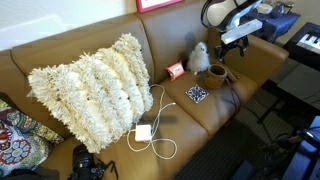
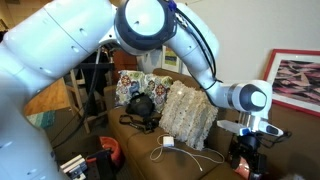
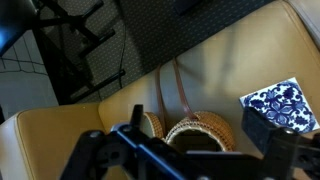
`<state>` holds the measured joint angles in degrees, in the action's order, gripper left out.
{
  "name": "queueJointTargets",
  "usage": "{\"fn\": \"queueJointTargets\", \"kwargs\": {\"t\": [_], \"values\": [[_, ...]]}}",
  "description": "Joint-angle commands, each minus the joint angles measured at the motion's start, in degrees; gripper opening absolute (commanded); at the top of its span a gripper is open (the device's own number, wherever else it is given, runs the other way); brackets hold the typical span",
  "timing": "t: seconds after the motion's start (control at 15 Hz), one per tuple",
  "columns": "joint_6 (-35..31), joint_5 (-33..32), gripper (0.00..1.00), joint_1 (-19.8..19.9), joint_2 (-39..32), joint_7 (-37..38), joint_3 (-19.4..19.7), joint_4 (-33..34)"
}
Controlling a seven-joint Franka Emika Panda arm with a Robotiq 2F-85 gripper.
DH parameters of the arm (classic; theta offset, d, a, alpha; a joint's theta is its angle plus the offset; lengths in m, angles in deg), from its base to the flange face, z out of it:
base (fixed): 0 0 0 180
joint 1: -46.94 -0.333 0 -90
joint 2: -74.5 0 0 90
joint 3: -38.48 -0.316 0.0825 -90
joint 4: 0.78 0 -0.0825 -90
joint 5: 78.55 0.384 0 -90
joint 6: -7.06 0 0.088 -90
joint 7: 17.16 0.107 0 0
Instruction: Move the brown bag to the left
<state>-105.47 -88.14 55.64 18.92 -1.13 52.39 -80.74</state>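
The brown bag [image 1: 217, 73] is a small round woven pouch standing on the right seat cushion of the brown sofa, next to a white fluffy toy [image 1: 200, 57]. My gripper [image 1: 237, 44] hangs open above and slightly right of it, touching nothing. In the wrist view the brown bag [image 3: 203, 130] lies between the two dark fingers, its mouth facing up and its thin strap [image 3: 181, 88] trailing over the leather. The gripper [image 3: 200, 152] holds nothing. In an exterior view the bag is out of frame.
A blue-patterned square [image 1: 197, 94] lies in front of the bag, and shows in the wrist view as the square [image 3: 279, 105]. A small pink box [image 1: 175, 70], a big shaggy pillow [image 1: 92, 85], a white charger with cable [image 1: 144, 132] and a black camera [image 1: 88, 162] share the sofa.
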Motion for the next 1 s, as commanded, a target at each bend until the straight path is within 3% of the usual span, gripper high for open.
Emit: {"fn": "queueJointTargets", "kwargs": {"t": [0.0,0.93], "values": [[4.8,1.4,1.0,1.0,-1.5,-1.7,-0.6,3.3],[3.5,-0.2,1.0,-0.8,-0.2,-0.2,-0.2,1.5]]}}
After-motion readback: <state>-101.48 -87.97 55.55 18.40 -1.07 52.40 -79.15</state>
